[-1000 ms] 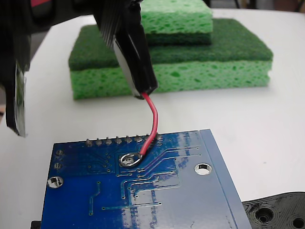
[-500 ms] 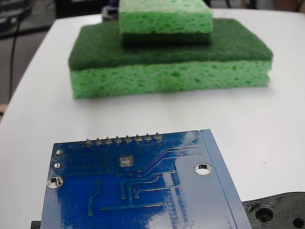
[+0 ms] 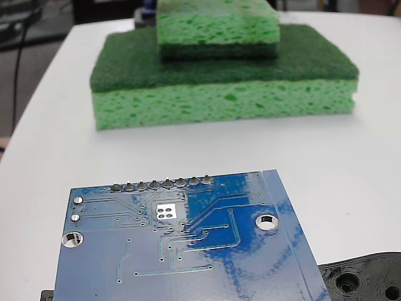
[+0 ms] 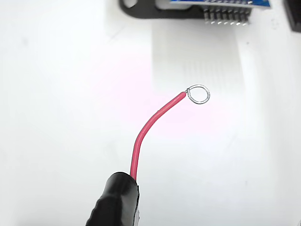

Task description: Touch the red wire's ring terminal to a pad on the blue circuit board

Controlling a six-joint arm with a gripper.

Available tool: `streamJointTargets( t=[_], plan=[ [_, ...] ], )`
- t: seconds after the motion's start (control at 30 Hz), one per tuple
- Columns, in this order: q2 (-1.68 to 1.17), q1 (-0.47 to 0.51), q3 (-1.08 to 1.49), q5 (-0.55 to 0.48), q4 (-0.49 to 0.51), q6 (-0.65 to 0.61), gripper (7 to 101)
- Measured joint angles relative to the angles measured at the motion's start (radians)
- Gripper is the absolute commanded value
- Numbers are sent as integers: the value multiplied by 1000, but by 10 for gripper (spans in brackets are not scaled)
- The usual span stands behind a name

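Blue circuit board (image 3: 188, 251): you see one, lying flat at the 6 o'clock edge of the fixed view; in the wrist view only a sliver of it shows at 12 o'clock (image 4: 221, 3).
Pad (image 3: 166, 212): one silvery square with four dark holes, toward the 12 o'clock side of the board, bare, with nothing touching it.
Solder pins (image 3: 161, 184): you can count eight in a row along the board's far edge.
Mounting holes (image 3: 267, 222): two silver-rimmed ones, at 3 o'clock and at 9 o'clock of the pad.
Red wire (image 4: 150, 127): one, seen only in the wrist view, curving from a black sleeve (image 4: 115, 200) at 6 o'clock up toward 1 o'clock.
Ring terminal (image 4: 198, 94): one small metal loop at the wire's tip, over white table (image 4: 56, 94), well apart from the board.
Gripper: its fingers do not show in either view, so you cannot tell how they stand.
Sponges (image 3: 225, 88): two green ones, the smaller stacked on the larger, at 12 o'clock of the board in the fixed view.
Black plastic part (image 3: 363, 279): one, with round holes, at the 5 o'clock corner.
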State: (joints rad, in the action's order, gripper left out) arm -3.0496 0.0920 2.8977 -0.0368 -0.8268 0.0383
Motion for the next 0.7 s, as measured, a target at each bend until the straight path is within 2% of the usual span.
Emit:
streamJointTargets(
  t=[0.13,0.3,0.4,0.7],
  plan=[
    [14,-26,44,21,46,31,1003],
    [2,-127,55,112,48,43,1003],
    [0,-133,74,144,49,49,1003],
    [0,-133,103,133,54,37,1003]
  ],
)
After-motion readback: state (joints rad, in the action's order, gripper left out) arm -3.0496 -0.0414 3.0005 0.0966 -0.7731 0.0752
